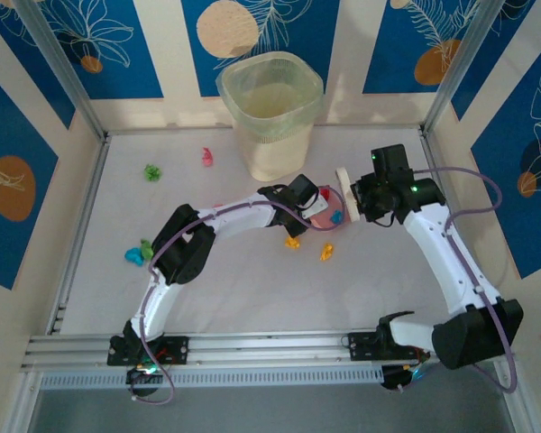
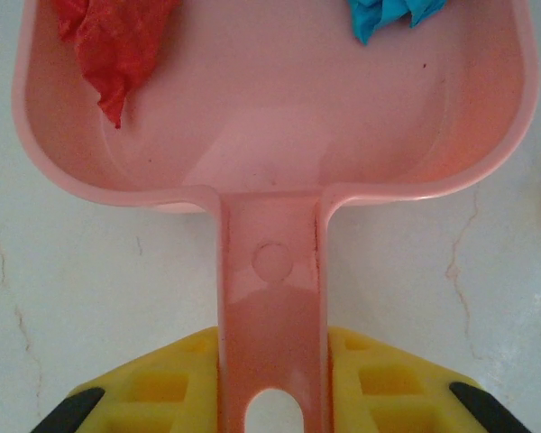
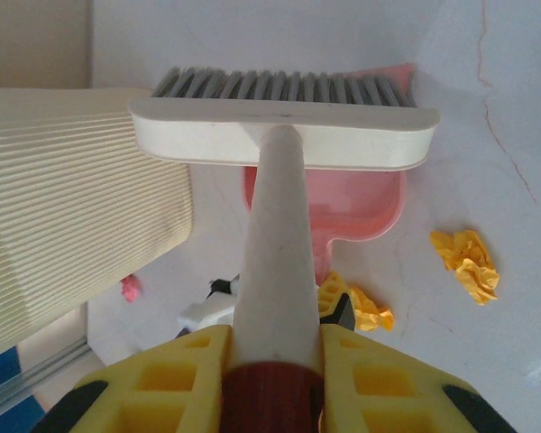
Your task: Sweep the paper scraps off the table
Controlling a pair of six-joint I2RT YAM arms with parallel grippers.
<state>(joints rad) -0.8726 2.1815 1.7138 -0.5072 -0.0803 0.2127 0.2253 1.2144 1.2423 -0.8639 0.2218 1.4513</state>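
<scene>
A: From where is the scene being taken in?
B: The whole table (image 1: pixel 252 289) is being looked down on from high above and behind its near edge, facing the far side.
A: And up close?
B: The dustpan (image 2: pixel 270 117) is being framed very near, from just behind its handle and facing downward, by the left wrist camera. The brush (image 3: pixel 284 135) is being sighted along its handle, leftward and down, by the right one. The dustpan is being shared by all three views.

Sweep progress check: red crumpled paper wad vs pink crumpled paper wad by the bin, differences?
The red crumpled paper wad sits inside the pink plastic dustpan; the pink crumpled paper wad lies on the white table. Red wad darker, pink wad paler. Both are crumpled paper.
</scene>
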